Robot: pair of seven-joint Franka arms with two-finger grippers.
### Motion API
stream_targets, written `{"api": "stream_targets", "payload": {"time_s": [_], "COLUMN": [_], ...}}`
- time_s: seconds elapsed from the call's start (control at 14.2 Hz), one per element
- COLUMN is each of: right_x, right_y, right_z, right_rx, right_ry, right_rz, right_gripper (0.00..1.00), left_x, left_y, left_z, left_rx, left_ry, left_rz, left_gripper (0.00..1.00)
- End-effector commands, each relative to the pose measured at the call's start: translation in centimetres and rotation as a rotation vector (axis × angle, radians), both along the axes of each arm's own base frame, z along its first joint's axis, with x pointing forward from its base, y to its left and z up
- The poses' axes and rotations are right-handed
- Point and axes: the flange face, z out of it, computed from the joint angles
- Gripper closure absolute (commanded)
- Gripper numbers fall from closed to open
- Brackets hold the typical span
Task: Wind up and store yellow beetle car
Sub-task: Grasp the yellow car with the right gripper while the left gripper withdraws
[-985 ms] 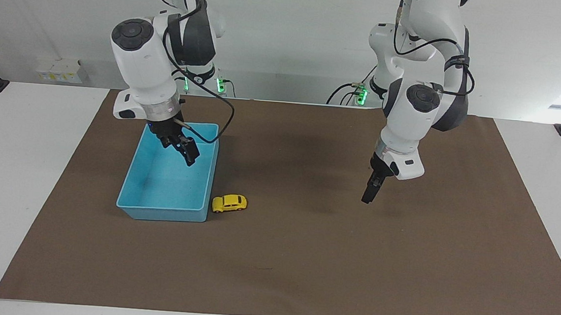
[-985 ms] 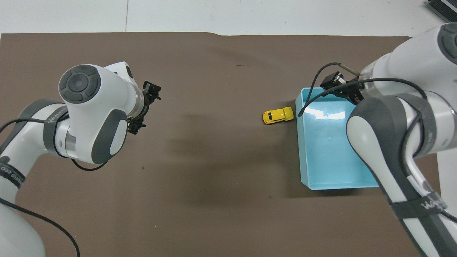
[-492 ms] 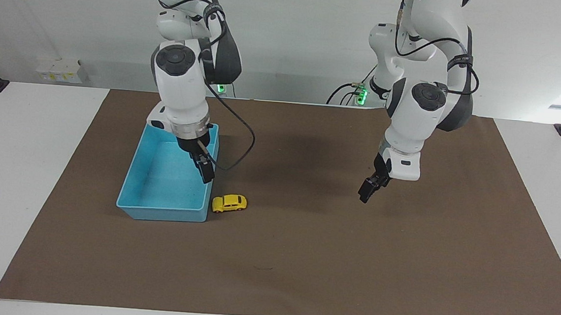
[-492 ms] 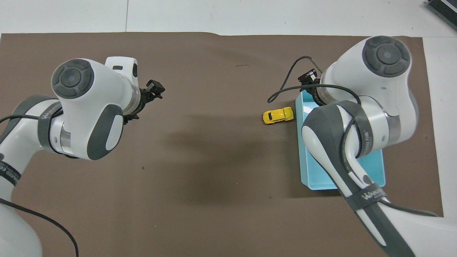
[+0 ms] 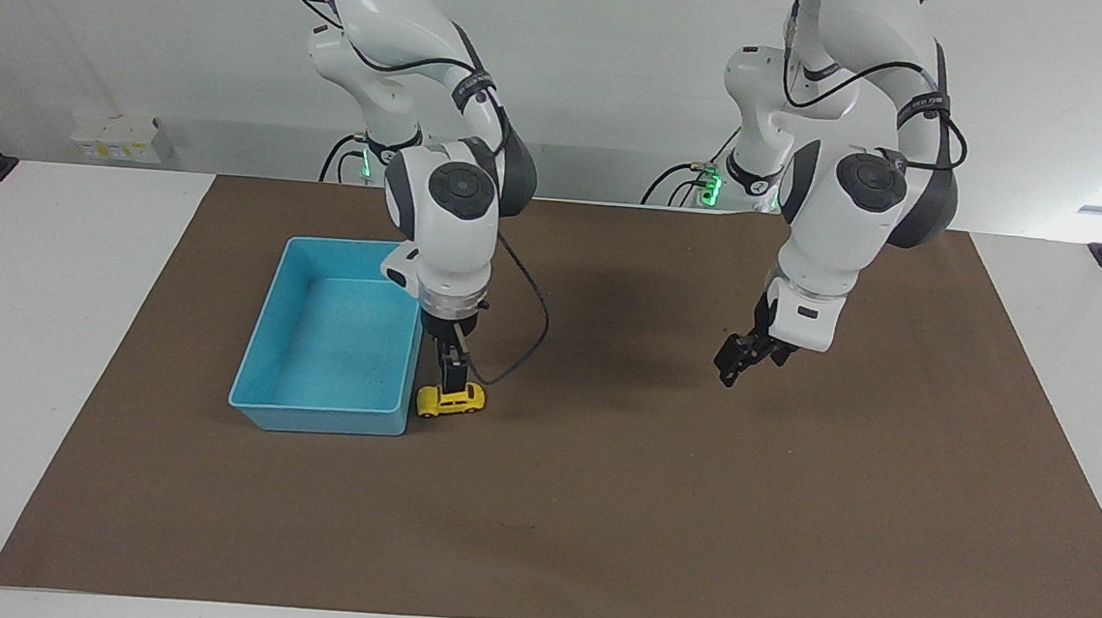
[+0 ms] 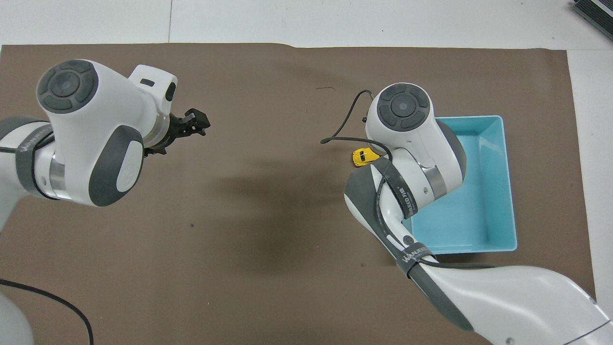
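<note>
The yellow beetle car (image 5: pixel 452 402) stands on the brown mat beside the blue bin (image 5: pixel 315 419), at the bin's corner farthest from the robots. My right gripper (image 5: pixel 450 376) points straight down and its tip is above the car's roof. In the overhead view the right arm covers the gripper and part of the car (image 6: pixel 360 157); only one yellow end shows next to the bin (image 6: pixel 508 191). My left gripper (image 5: pixel 737 361) hangs over bare mat toward the left arm's end of the table, holding nothing; it also shows in the overhead view (image 6: pixel 194 122).
The brown mat (image 5: pixel 594 525) covers most of the white table. The bin holds nothing. A loop of black cable (image 5: pixel 524 346) hangs from the right wrist beside the car.
My right gripper has swung from over the bin across its wall and come down toward the car. My left gripper has turned and risen slightly. The car has not moved.
</note>
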Motion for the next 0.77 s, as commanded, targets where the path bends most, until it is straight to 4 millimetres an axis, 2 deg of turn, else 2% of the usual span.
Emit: {"api": "stream_targets", "payload": {"time_s": [0.0, 0.14, 0.28, 0.35, 0.49, 0.56, 0.63, 0.7], "right_x": [0.8, 1.2, 0.7, 0.4, -0.1, 0.0, 0.0, -0.1], "right_y": [0.1, -0.2, 0.0, 0.2, 0.1, -0.5, -0.6, -0.4], "right_z": [-2.5, -3.9, -5.1, -6.6, -8.3, -8.3, -8.2, -8.1], "right_rx": [-0.001, 0.017, 0.014, 0.007, 0.006, -0.007, -0.016, -0.024], "right_ry": [-0.040, -0.059, -0.051, -0.039, -0.045, -0.047, -0.046, -0.043], "right_rz": [-0.112, -0.174, -0.172, -0.173, -0.154, -0.136, -0.125, -0.117], "right_gripper": [0.00, 0.00, 0.00, 0.00, 0.03, 0.24, 0.76, 1.00], "left_x": [-0.9, -1.4, -1.8, -2.2, -2.7, -3.2, -3.7, -4.0], "left_y": [2.3, 3.4, 4.8, 5.1, 7.4, 8.3, 9.3, 10.5], "left_z": [2.1, 2.5, 3.2, 4.0, 4.9, 5.4, 5.9, 6.0], "left_rx": [0.009, 0.016, 0.017, 0.017, 0.015, 0.013, 0.009, 0.006], "left_ry": [0.037, 0.073, 0.091, 0.093, 0.104, 0.118, 0.140, 0.157], "left_rz": [-0.154, -0.259, -0.313, -0.338, -0.362, -0.391, -0.420, -0.438], "left_gripper": [0.00, 0.00, 0.00, 0.00, 0.00, 0.00, 0.00, 0.00]}}
